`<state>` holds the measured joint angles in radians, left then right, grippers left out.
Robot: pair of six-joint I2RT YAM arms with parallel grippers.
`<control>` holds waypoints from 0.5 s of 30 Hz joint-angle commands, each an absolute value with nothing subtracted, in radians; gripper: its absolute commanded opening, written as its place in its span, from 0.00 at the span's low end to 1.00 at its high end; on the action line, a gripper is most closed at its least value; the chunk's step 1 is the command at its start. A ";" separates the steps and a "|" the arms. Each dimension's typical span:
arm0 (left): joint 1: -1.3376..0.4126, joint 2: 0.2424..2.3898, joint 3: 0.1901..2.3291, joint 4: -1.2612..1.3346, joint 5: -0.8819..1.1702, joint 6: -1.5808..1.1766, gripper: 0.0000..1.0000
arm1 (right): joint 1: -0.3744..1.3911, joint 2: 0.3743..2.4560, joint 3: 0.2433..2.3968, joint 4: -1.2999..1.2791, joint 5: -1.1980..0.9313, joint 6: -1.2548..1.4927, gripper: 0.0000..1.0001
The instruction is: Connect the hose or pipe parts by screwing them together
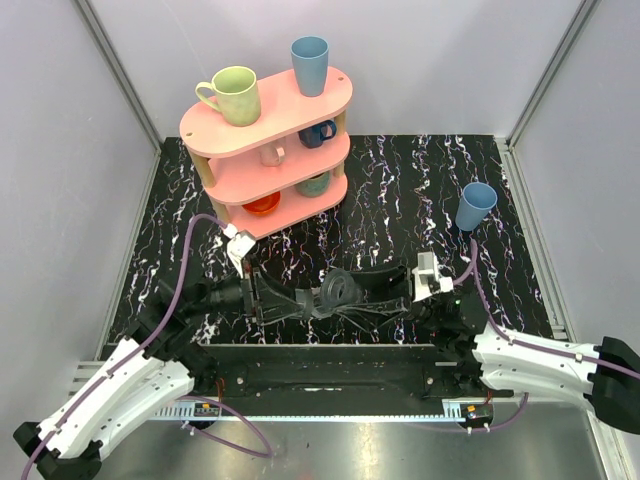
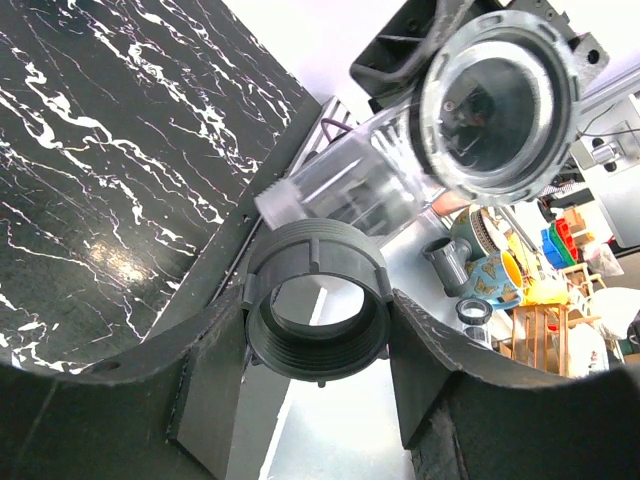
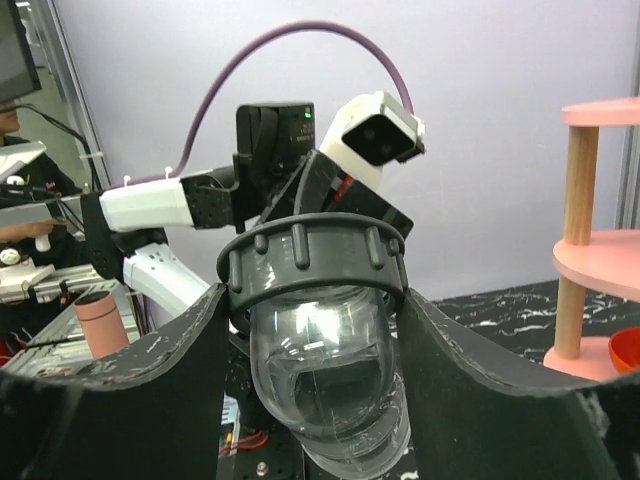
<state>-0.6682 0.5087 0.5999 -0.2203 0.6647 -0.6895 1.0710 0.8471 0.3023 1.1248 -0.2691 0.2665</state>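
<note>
Clear fitting [image 2: 340, 185], blurry up close

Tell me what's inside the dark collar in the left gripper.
Nothing: the dark collar shows only its inner threads and open space through the bore. The clear fitting sits just outside its rim, not entered. The left gripper's fingers cover the collar's sides.

Two pipe parts: one clear fitting [image 2: 340, 190], one dark collar [image 2: 318, 300]. Two blue cups [image 1: 310, 65] [image 1: 476, 206], one yellow mug [image 1: 237, 95], one pink shelf [image 1: 280, 108].
</note>
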 commanded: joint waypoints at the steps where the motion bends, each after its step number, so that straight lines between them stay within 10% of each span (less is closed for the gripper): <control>1: -0.667 0.508 0.626 -0.201 0.632 -0.690 0.00 | 1.072 0.825 0.331 1.180 -0.251 0.259 0.27; 15: -0.667 0.502 0.818 -0.472 0.501 -0.643 0.00 | 1.072 0.882 0.391 0.912 -0.443 0.080 0.28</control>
<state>-0.6682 0.4999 0.7788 -0.4625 0.5209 -0.6193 1.0710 0.8303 0.3607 0.8196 -0.4088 0.0795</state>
